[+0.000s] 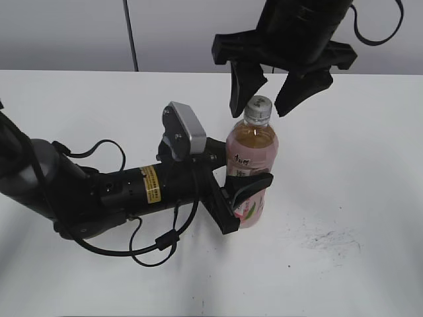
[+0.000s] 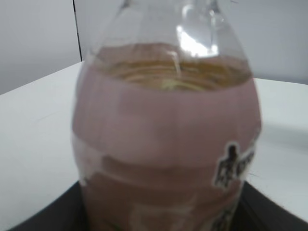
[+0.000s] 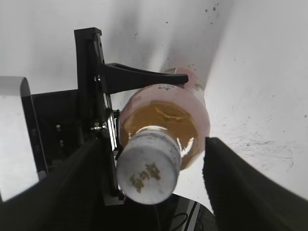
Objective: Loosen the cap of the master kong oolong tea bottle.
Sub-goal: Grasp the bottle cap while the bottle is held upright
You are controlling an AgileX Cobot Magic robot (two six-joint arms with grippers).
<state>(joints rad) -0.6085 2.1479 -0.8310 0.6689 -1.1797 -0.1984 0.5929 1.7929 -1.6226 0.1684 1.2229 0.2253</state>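
The master kong oolong tea bottle stands upright on the white table, amber tea inside and a pink label around it. It fills the left wrist view and shows from above in the right wrist view. My left gripper is shut on the bottle's lower body from the left. The white-grey cap sits on the neck; in the right wrist view it has printed characters on top. My right gripper is open, its two fingers on either side of the cap without touching it.
The white table carries dark scuff marks to the right of the bottle. The left arm's body and cables lie across the table's left half. A grey wall stands behind.
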